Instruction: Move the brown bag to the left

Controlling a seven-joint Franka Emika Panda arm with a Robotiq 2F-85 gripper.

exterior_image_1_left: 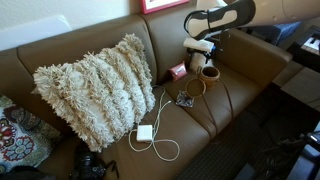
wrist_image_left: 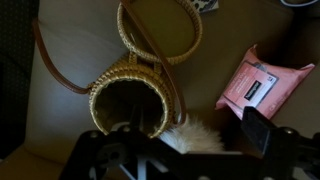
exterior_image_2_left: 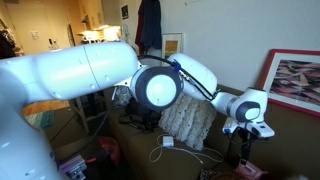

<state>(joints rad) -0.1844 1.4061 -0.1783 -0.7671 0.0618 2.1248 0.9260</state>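
The brown bag [exterior_image_1_left: 209, 72] stands on the sofa seat near the right armrest, a small woven bucket with a dark mouth. Its open lid [exterior_image_1_left: 194, 87] lies flat in front of it. In the wrist view the brown bag [wrist_image_left: 128, 92] is directly below the camera, with the open lid [wrist_image_left: 160, 30] beyond it and a white fluffy tuft [wrist_image_left: 190, 135] at its side. My gripper [wrist_image_left: 190, 128] hangs just above the bag, open, its fingers [wrist_image_left: 262, 128] wide apart and holding nothing. In both exterior views the gripper [exterior_image_1_left: 203, 48] [exterior_image_2_left: 244, 140] sits over that end of the sofa.
A pink pack [wrist_image_left: 262, 80] [exterior_image_1_left: 178, 71] lies just left of the bag. A big shaggy pillow [exterior_image_1_left: 98, 88] leans on the backrest farther left. A white charger with cable [exterior_image_1_left: 146, 132] and a small dark item [exterior_image_1_left: 185, 100] lie on the seat. The armrest [exterior_image_1_left: 262, 55] is close on the right.
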